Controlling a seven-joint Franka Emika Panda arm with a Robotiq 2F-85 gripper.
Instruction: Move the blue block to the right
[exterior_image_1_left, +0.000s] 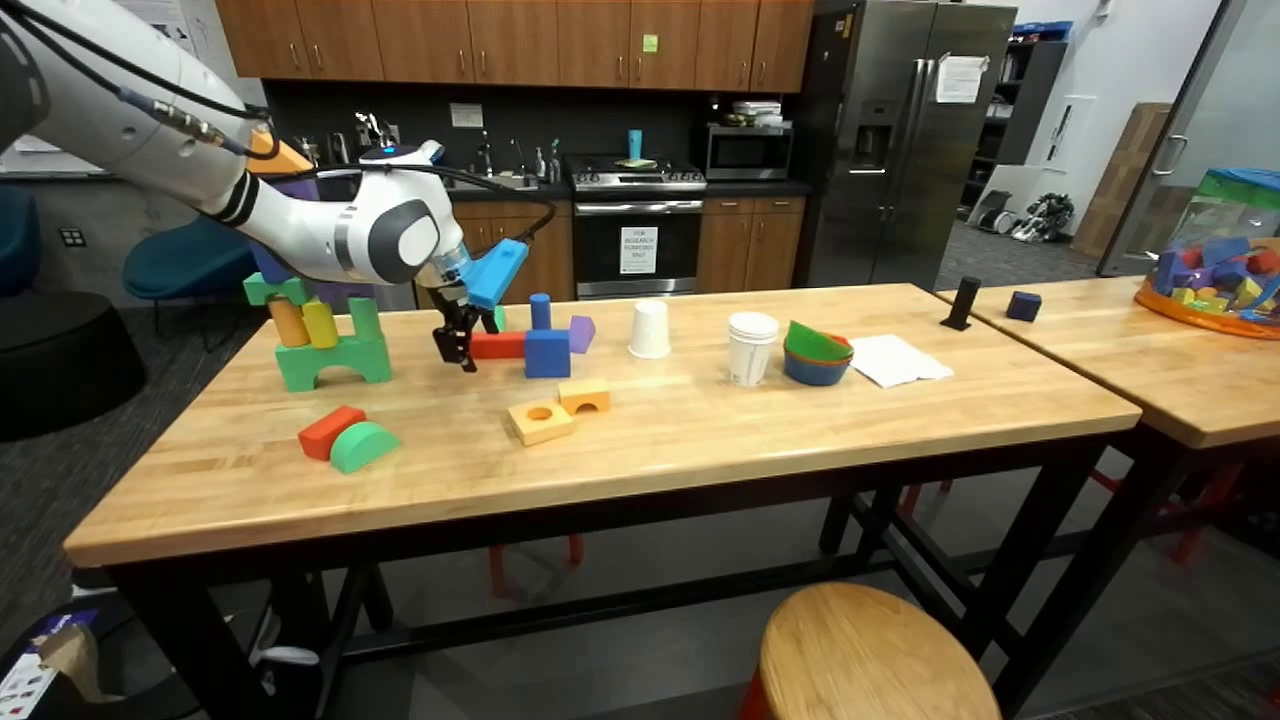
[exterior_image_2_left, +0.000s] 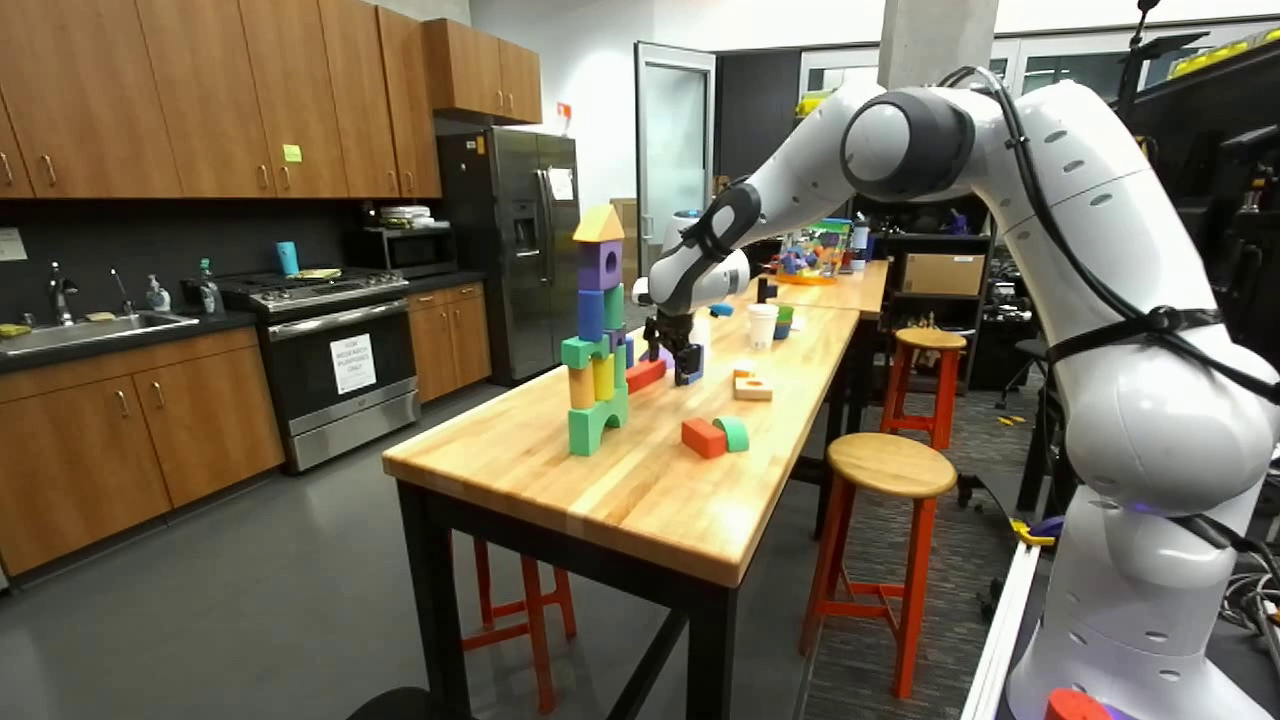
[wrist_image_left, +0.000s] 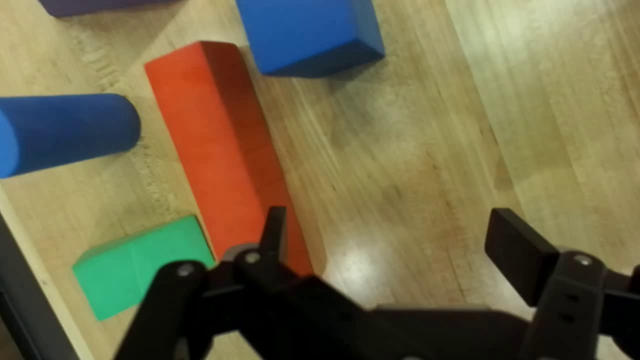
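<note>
Wrist view shows us the claw (wrist_image_left: 390, 235), jaws spread wide above the bench (wrist_image_left: 440, 150), hiding one end of the long red block (wrist_image_left: 215, 150). Just beside the red block's visible end we see the blue block (wrist_image_left: 305, 35); across the red block lie a green block (wrist_image_left: 142, 270) and a blue cylinder (wrist_image_left: 70, 131). In an exterior view, a block tower (exterior_image_1_left: 320, 325) stands past the red block's claw-side end.
</note>
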